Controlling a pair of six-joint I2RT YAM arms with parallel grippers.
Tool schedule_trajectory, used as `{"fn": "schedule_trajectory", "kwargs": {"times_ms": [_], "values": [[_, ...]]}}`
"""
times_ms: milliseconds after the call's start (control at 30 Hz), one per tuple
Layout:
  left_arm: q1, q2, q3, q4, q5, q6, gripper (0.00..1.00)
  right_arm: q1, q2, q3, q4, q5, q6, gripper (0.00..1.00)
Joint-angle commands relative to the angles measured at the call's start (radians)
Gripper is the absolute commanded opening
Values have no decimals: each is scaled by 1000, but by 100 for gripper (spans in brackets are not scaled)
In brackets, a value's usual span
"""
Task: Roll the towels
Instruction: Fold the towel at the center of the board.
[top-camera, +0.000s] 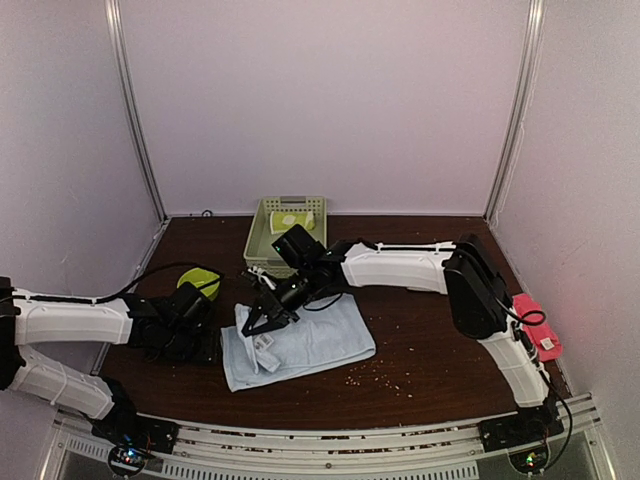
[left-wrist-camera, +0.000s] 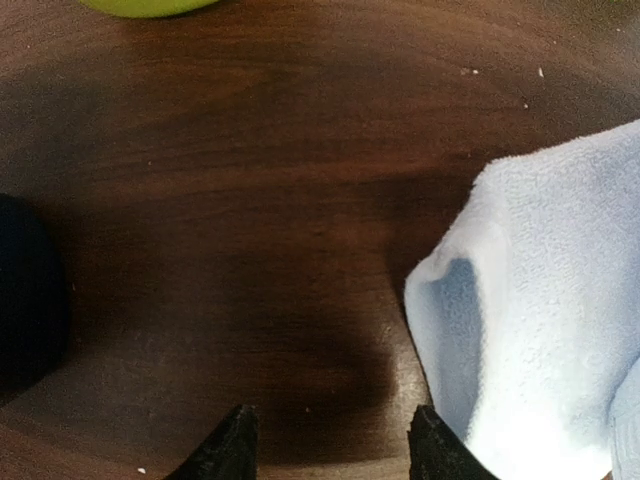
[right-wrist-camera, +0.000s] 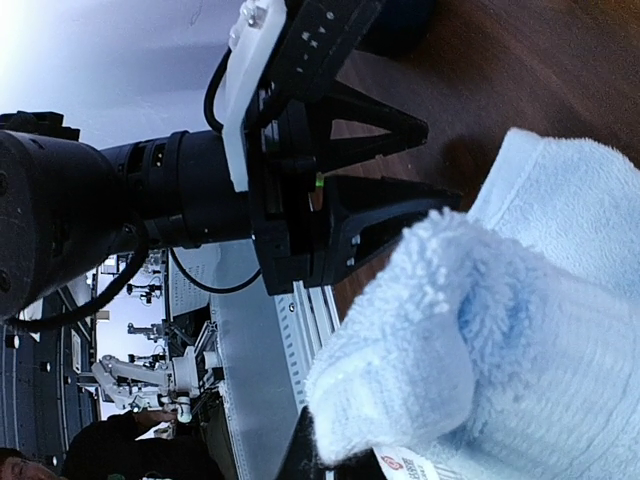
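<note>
My right claw (top-camera: 262, 322) pinches the towel (top-camera: 320, 340); my left claw (left-wrist-camera: 330, 455) stands open, towel to its right. The thin pinch could slip.

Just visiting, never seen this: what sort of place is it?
Probably a robot test booth in a lab: white panel walls enclose a dark table, two robot arms are bolted along its near edge, and a light blue towel lies on it.

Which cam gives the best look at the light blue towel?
Top external: nearly the whole light blue towel is in frame, spread on the table. Left wrist catches only one edge; right wrist only a bunched corner, close up.
</note>
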Motion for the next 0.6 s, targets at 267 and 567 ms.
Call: {"fn": "schedule_trajectory", "kwargs": {"times_ms": [267,567], "values": [[7,-37,3,-14,-40,-14,54,30,-199,-145,67,36,67,0],[8,-64,15,-61,-75,-2,55,68,-259,-216,90,52,95,0]]}}
